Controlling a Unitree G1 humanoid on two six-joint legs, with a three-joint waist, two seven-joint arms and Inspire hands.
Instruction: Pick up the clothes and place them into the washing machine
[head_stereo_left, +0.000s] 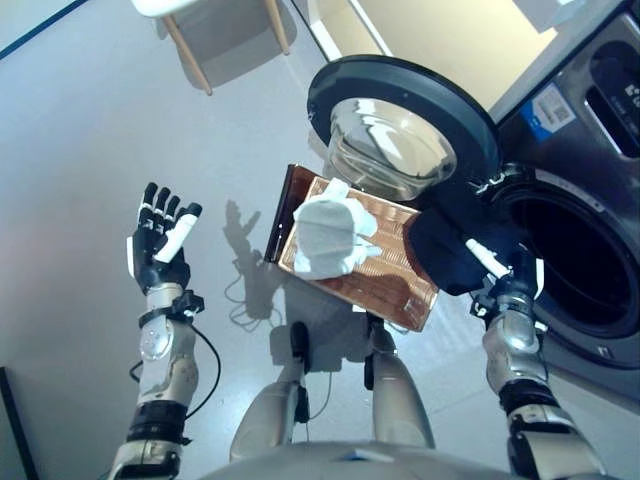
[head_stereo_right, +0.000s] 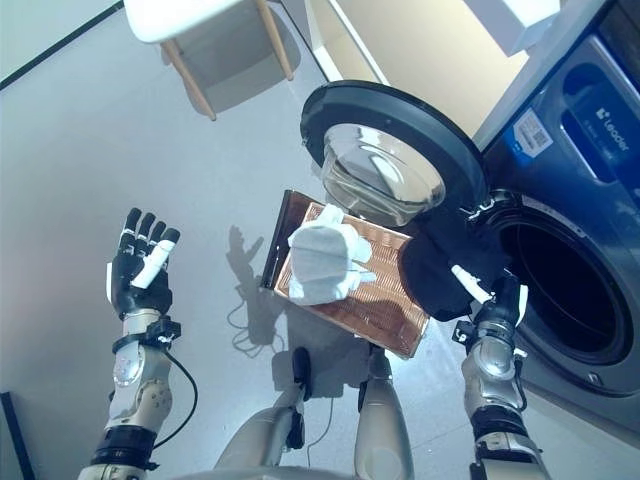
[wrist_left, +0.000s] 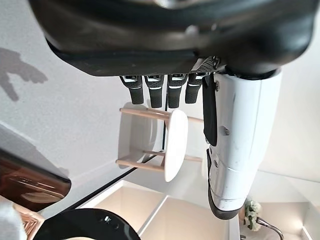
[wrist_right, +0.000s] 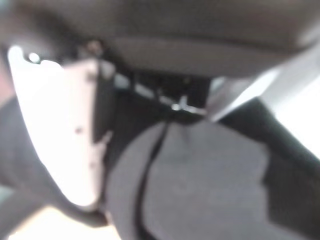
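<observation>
A white garment (head_stereo_left: 328, 238) lies in the shallow wicker basket (head_stereo_left: 390, 285) on the dark brown box (head_stereo_left: 285, 205). My right hand (head_stereo_left: 508, 282) is shut on a dark garment (head_stereo_left: 445, 250) and holds it up between the basket and the washing machine's open drum (head_stereo_left: 580, 260). The right wrist view shows the dark cloth (wrist_right: 200, 190) close against that hand. My left hand (head_stereo_left: 160, 238) is open and empty, raised over the floor to the left of the basket; it also shows in the left wrist view (wrist_left: 165, 92).
The machine's round door (head_stereo_left: 400, 125) stands open above the basket. A white stool with wooden legs (head_stereo_left: 215, 30) stands at the back left. Grey floor lies to the left.
</observation>
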